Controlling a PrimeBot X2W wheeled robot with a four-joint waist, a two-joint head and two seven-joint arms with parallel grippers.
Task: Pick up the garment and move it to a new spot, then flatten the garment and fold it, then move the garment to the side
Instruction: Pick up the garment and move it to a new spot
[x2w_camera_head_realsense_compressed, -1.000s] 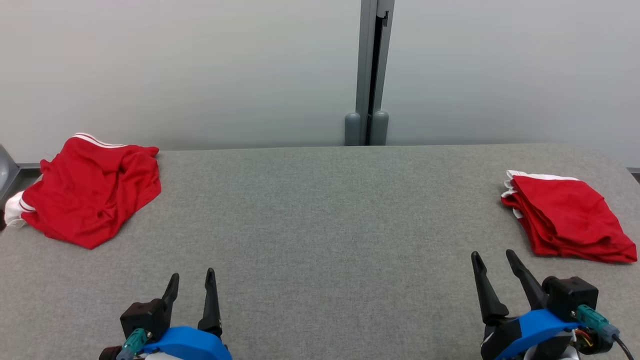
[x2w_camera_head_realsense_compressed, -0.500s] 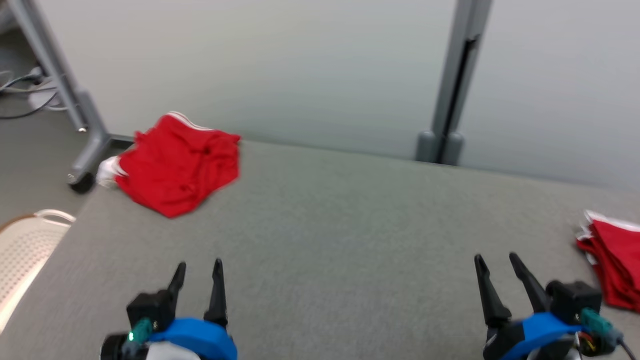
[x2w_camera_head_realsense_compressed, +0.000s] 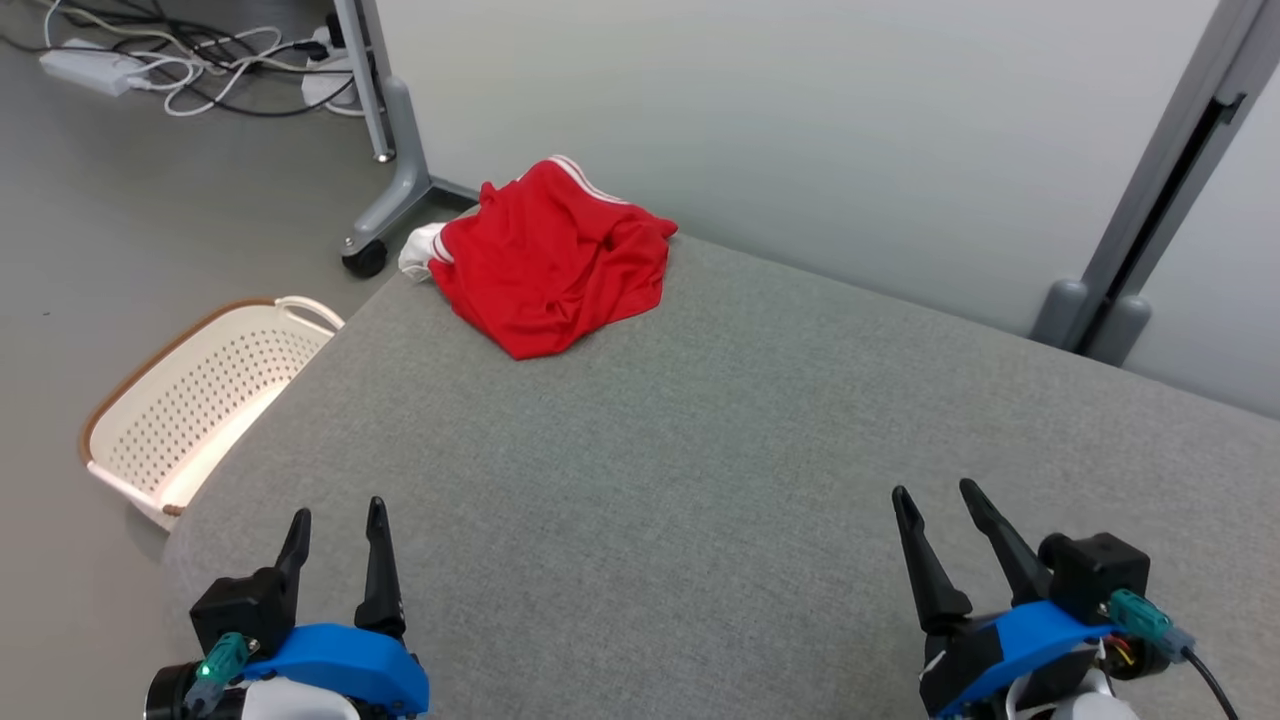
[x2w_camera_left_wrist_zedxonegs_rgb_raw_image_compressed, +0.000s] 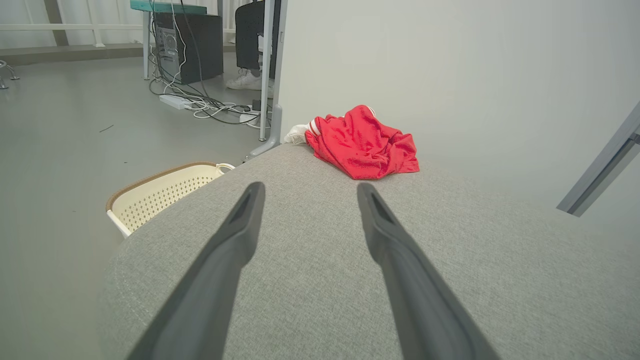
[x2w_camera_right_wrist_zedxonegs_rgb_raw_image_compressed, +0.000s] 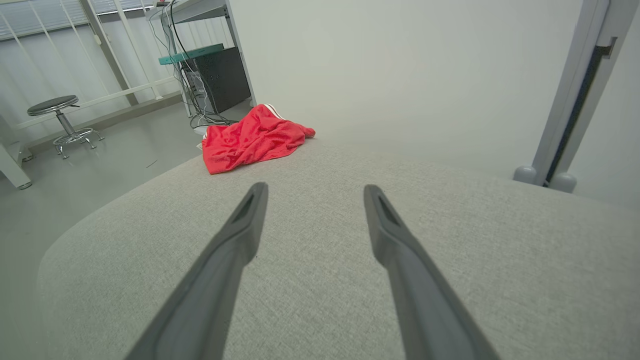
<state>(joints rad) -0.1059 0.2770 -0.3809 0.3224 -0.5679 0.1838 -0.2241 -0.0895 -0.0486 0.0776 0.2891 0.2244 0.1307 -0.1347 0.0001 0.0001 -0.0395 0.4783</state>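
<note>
- The crumpled red garment with white trim (x2w_camera_head_realsense_compressed: 550, 262) sits in a heap on the far left corner of the grey fabric-covered table (x2w_camera_head_realsense_compressed: 700, 450), up against the wall, with its white cuff spilling over the left edge.
- Left gripper (x2w_camera_head_realsense_compressed: 338, 510) low at the near edge, dark fingers spread wide, nothing between them.
- Right gripper (x2w_camera_head_realsense_compressed: 934, 490), same story: jaws fully apart, empty, hovering above the cloth surface.
- The heap lies ahead of the left gripper and slightly to its right, well apart from it. The left arm is clearly the nearer one; the right would have to cross the whole table.
- No clean long axis to that heap: it is widest along the wall, and a point of it faces the robot.
- Compared with a second ago, the robot's head has swung left: the heap now sits nearer the middle of the view, and the cream perforated plastic basket (x2w_camera_head_realsense_compressed: 200, 400) on the floor has come into sight. The garment itself hasn't shifted on the table, and both grippers are as open as before.
</note>
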